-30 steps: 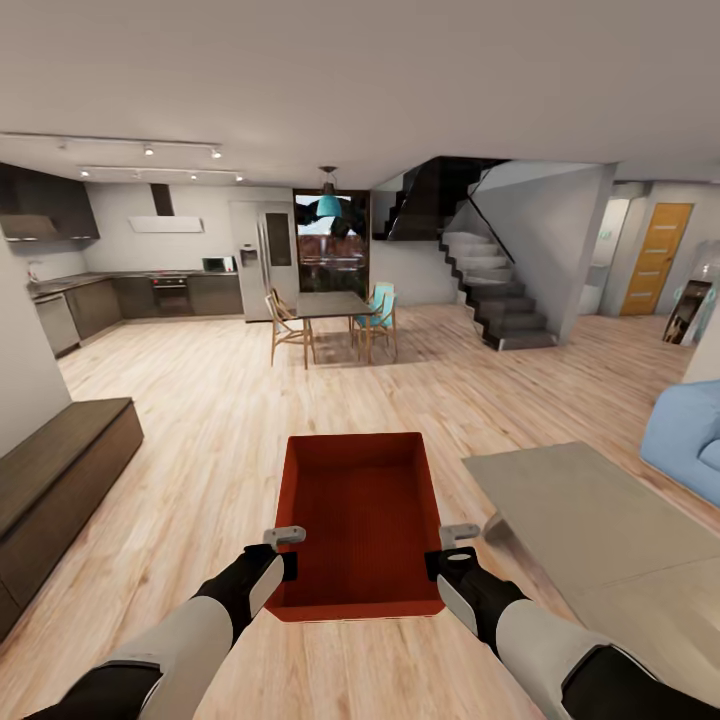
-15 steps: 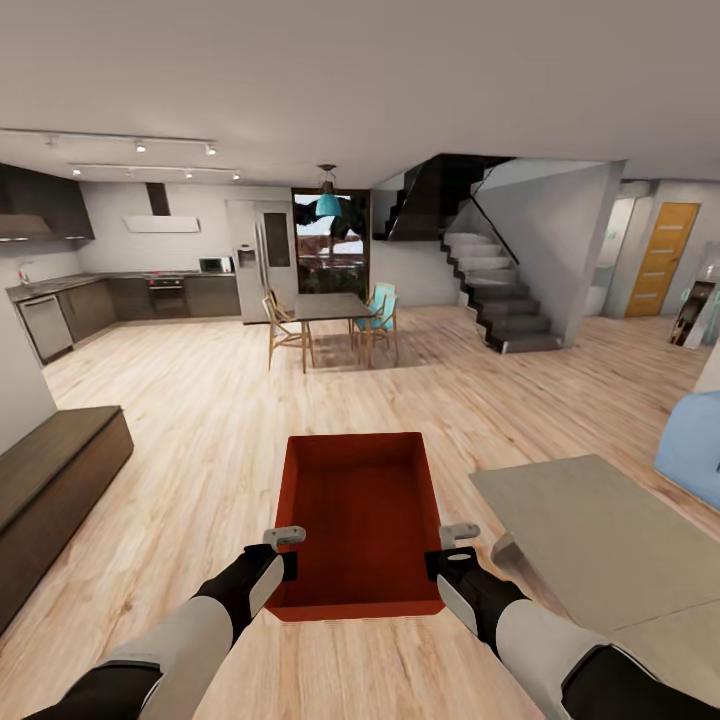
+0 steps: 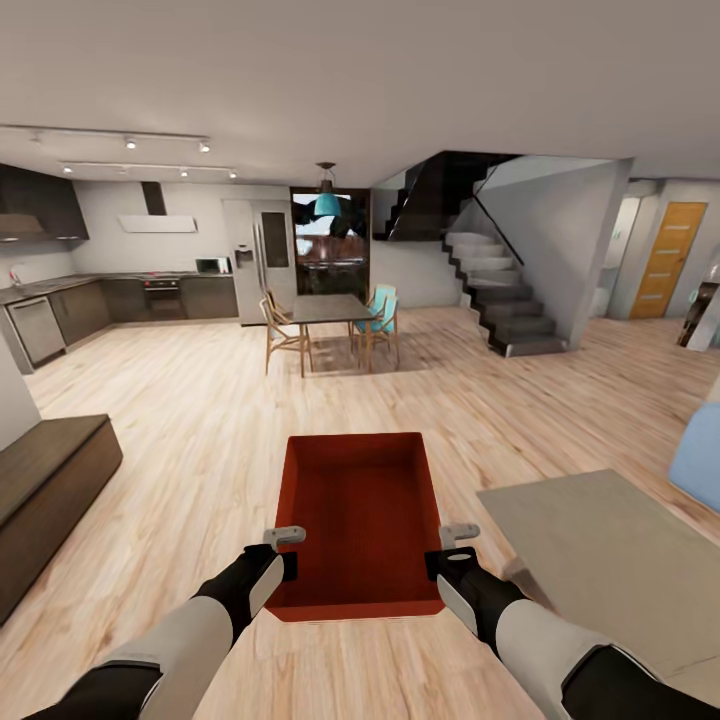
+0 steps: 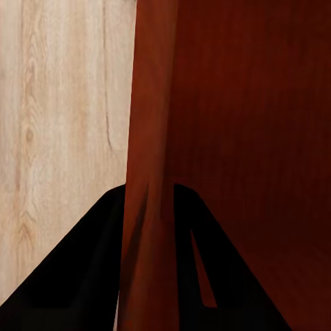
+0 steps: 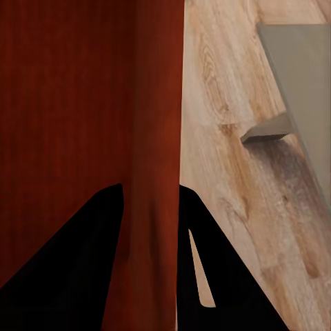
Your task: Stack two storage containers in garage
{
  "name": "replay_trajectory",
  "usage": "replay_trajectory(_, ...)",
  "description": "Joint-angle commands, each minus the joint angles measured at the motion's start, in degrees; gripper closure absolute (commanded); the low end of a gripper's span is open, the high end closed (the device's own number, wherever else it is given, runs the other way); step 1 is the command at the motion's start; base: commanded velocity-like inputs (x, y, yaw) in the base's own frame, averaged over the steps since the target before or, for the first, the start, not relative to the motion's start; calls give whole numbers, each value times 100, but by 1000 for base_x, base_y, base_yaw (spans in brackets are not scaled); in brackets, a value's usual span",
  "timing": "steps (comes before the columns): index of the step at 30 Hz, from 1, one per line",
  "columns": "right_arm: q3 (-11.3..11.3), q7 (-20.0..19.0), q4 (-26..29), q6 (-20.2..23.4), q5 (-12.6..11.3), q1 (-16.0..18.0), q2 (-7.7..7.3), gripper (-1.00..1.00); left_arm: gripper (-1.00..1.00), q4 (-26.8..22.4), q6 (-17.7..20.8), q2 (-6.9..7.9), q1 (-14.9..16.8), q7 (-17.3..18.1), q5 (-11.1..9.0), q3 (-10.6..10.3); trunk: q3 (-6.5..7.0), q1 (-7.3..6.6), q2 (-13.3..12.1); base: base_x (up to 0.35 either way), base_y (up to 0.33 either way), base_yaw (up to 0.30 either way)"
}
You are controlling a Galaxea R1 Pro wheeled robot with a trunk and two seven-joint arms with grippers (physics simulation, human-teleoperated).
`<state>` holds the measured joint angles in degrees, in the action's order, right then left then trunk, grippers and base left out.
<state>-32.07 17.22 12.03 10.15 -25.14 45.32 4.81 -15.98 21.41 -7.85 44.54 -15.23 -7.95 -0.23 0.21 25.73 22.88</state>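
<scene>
Far left, a dark wood bench (image 3: 50,490) is seen along the wall; the kitchen counter (image 3: 60,305) runs behind it. The light wood-plank floor (image 3: 190,440) stretches ahead to a dining table (image 3: 330,308) with chairs.

Left gripper (image 3: 288,560): closed on the left side wall of the storage container (image 3: 365,510). In the left wrist view the orange-red wall (image 4: 146,172) is seen pinched between the two dark fingers (image 4: 76,276), one outside, one inside the box.

The container is held level, off the floor, out in front of the trunk, long axis pointing ahead. It is empty. The second container is not located from here.

Right gripper (image 3: 440,558): closed on the opposite side wall, same pinch — wall (image 5: 155,138) between the fingers (image 5: 69,262). How deep either grip sits on the thin rim cannot be judged well, though the fingertips are seen in both wrist views.

Right of the box, a low grey table (image 3: 600,560) lies near the right arm, its corner (image 5: 265,129) picked up under the right wrist. A blue sofa (image 3: 700,455) edge, grey stairs (image 3: 500,300) and an orange door (image 3: 665,258) are noted further right.

Step in hand, as judged: carrying through the living room; the garage is not yet in sight. For a clean carry, both grips should be kept even and the spacing between wrists fixed, so the thin walls are neither bowed nor released. The base is best steered wide of the grey table — the right elbow passes nearest it.
</scene>
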Motion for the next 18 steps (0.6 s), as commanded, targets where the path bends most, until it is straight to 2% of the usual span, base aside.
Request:
replay_trajectory(1, -115, 52, -7, 40, -114, 0, -6, 100, 100, -28, -23, 56, 2, -130, 197, -12, -2, 5, 4, 322, 0, 0)
replay_trajectory(18, -115, 53, -7, 40, -114, 0, -6, 100, 100, -28, -23, 56, 2, -130, 197, -12, -2, 5, 4, 322, 0, 0)
